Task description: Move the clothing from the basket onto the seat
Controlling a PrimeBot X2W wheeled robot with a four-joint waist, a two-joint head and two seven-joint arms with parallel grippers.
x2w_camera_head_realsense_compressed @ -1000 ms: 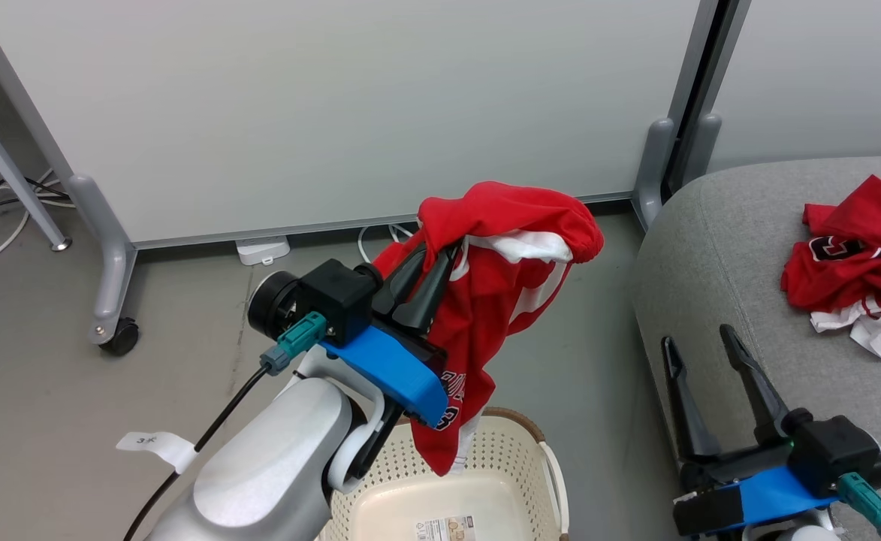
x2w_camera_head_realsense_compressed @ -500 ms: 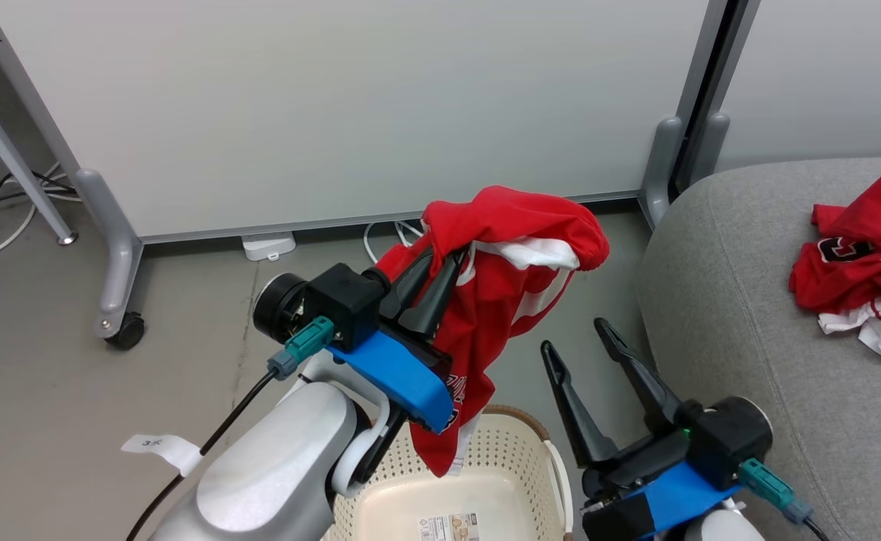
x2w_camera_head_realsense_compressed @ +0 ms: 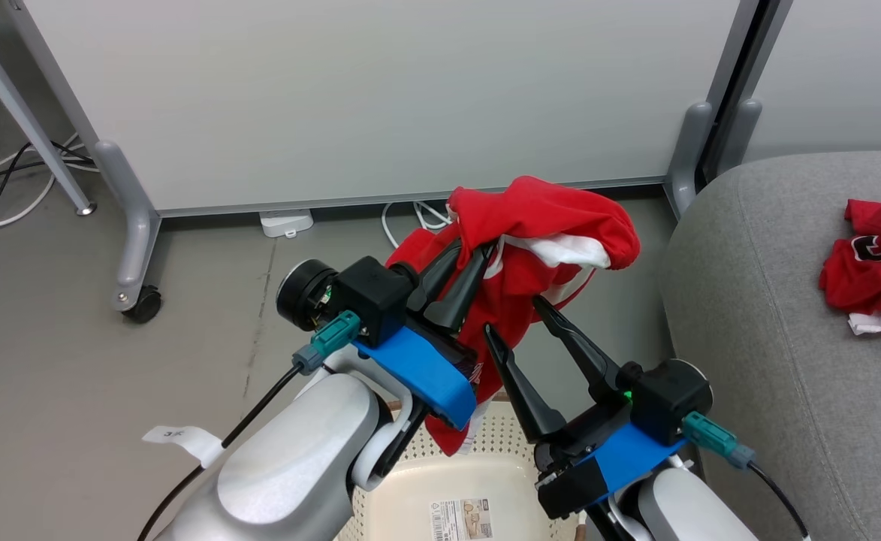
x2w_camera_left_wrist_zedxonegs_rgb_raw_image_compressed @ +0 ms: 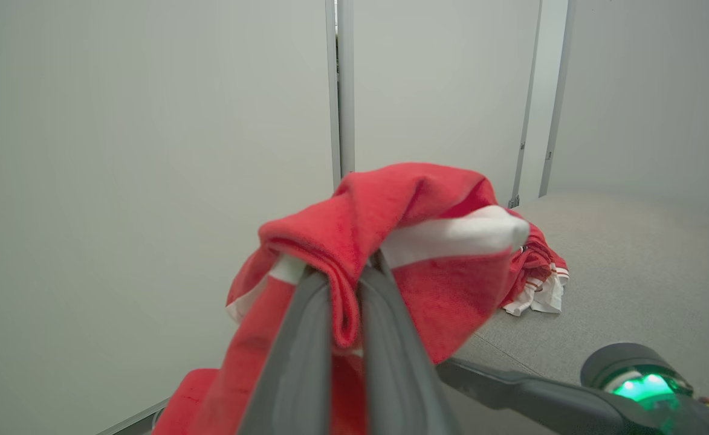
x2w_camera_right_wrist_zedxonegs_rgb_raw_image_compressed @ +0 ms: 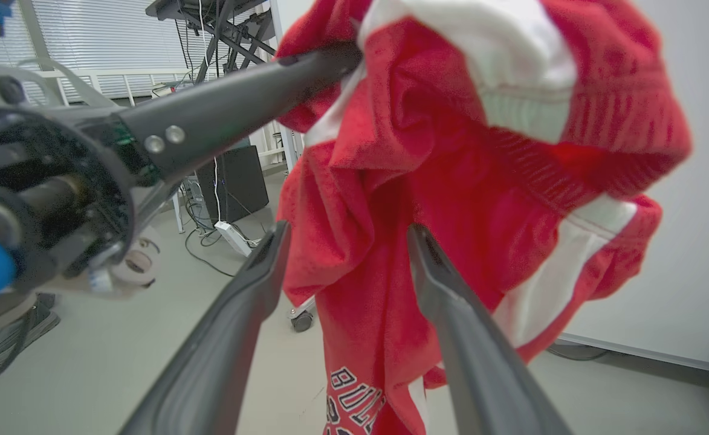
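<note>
A red clothing piece [x2w_camera_head_realsense_compressed: 553, 225] with white stripes hangs above the basket [x2w_camera_head_realsense_compressed: 496, 443], pinched in my shut left gripper [x2w_camera_head_realsense_compressed: 474, 259]. In the left wrist view the two fingers [x2w_camera_left_wrist_zedxonegs_rgb_raw_image_compressed: 306, 338] are pressed together on a fold of the cloth [x2w_camera_left_wrist_zedxonegs_rgb_raw_image_compressed: 414, 205]. My right gripper [x2w_camera_head_realsense_compressed: 514, 315] stands open just right of the left one. Its fingertips [x2w_camera_right_wrist_zedxonegs_rgb_raw_image_compressed: 417, 235] reach the hanging cloth [x2w_camera_right_wrist_zedxonegs_rgb_raw_image_compressed: 487, 181] on either side of a fold, without closing. A second red garment [x2w_camera_head_realsense_compressed: 872, 263] lies crumpled on the grey seat [x2w_camera_head_realsense_compressed: 770, 315] at the right.
White wheeled partition panels [x2w_camera_head_realsense_compressed: 380, 98] stand behind, with a castor [x2w_camera_head_realsense_compressed: 143, 304] at the left. Cables and a power strip [x2w_camera_head_realsense_compressed: 286, 223] lie on the grey floor by the panel's foot. In the right wrist view, desks and cables [x2w_camera_right_wrist_zedxonegs_rgb_raw_image_compressed: 221, 229] sit in the distance.
My right arm has swung left from beside the seat to the hanging garment, still open. The left gripper keeps its hold. The head camera has shifted slightly.
</note>
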